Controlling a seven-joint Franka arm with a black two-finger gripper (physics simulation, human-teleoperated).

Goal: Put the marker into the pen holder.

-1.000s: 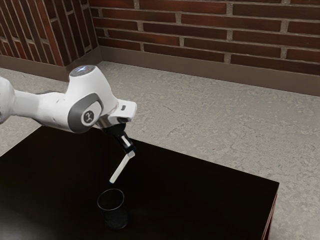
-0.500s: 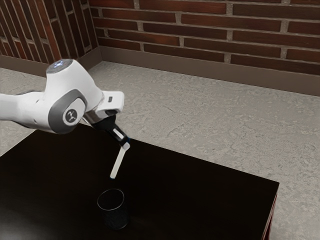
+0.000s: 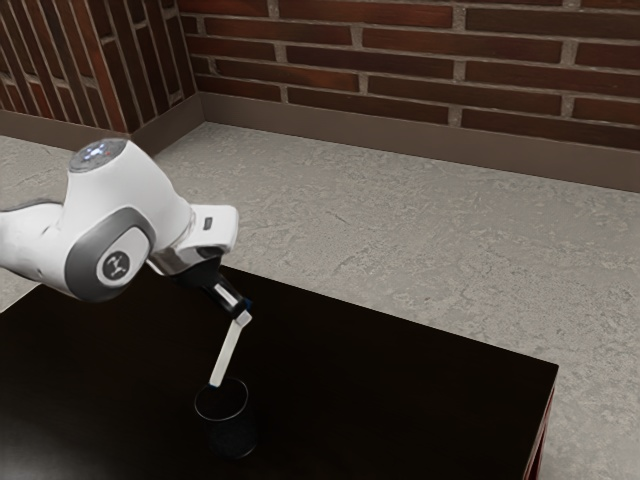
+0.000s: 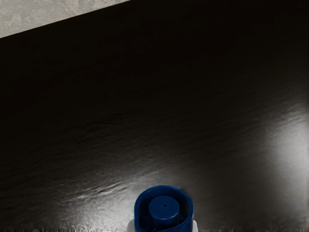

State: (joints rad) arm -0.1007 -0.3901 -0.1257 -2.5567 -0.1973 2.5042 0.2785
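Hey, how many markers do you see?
1: the slim white marker with a blue end, held in the black two-finger gripper. Any inside the dark round pen holder may be hidden.

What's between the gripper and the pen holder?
The marker: in the exterior view it slants down from the gripper, lower end overlapping the rim of the pen holder. Can't tell if the tip is inside.

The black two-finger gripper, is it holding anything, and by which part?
Yes, the gripper holds the slim white marker with a blue end, gripped near that blue end, which is uppermost.
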